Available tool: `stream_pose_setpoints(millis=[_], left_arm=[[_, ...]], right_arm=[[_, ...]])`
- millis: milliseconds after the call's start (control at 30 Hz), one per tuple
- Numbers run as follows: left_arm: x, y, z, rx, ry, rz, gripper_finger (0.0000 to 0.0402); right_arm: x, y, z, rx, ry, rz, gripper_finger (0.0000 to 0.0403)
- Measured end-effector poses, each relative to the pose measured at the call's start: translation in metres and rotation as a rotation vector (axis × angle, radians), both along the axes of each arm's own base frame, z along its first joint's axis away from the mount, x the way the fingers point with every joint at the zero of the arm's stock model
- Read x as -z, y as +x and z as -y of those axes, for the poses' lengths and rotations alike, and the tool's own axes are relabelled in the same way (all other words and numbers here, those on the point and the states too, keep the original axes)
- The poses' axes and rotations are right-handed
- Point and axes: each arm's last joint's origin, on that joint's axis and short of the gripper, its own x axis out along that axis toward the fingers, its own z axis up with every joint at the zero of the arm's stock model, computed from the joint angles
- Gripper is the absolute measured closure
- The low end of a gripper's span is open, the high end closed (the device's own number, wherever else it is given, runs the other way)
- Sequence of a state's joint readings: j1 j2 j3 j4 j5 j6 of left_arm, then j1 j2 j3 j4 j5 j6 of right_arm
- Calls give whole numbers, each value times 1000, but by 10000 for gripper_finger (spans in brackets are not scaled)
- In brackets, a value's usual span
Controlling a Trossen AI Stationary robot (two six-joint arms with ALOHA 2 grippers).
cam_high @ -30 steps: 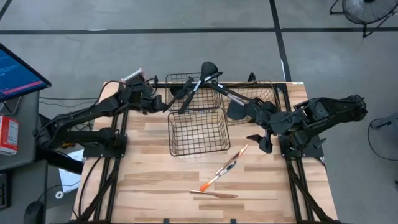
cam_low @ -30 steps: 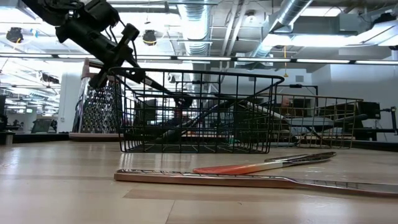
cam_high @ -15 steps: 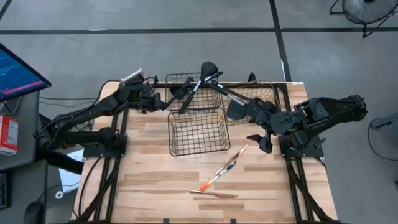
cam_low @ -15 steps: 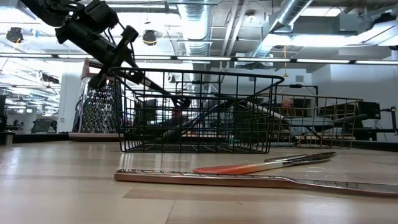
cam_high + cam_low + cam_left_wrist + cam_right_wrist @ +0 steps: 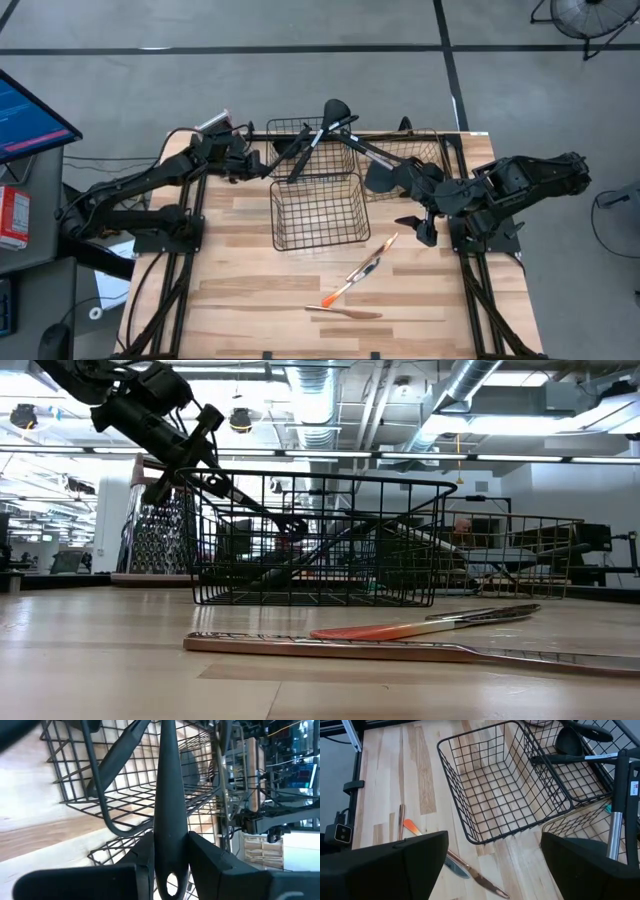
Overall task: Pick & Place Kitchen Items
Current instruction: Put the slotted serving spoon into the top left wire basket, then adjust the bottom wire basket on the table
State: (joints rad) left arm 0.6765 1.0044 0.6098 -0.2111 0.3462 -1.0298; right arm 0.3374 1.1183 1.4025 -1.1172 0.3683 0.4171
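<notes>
Black utensil in left gripper, slanting basketward

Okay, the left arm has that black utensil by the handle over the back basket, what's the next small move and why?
Probably lower it a little, then release. The left end effector is shut on the black utensil by its handle end, and its far end already reaches down into the rear basket among other black utensils. The right end effector waits open beside the front basket, so nothing blocks the drop.
</notes>
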Motion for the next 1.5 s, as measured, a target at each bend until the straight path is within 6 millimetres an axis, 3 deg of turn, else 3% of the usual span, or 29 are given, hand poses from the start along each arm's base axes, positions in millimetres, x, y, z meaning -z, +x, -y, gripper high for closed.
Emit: stream_pose_setpoints(millis=[200,467,833,1033,1500], left_arm=[[8,5,-4,0,-25,-31,331],[6,5,-4,4,12,-22,318],[-2,3,-4,-20,101,0,215],[-3,3,-4,-18,103,5,180],[-10,6,0,100,106,95,182]], right_arm=[[0,0,0,1,1,1,85],[0,0,0,1,2,5,85],[0,0,0,1,2,4,85],[0,0,0,1,2,3,85],[0,0,0,-1,0,3,85]])
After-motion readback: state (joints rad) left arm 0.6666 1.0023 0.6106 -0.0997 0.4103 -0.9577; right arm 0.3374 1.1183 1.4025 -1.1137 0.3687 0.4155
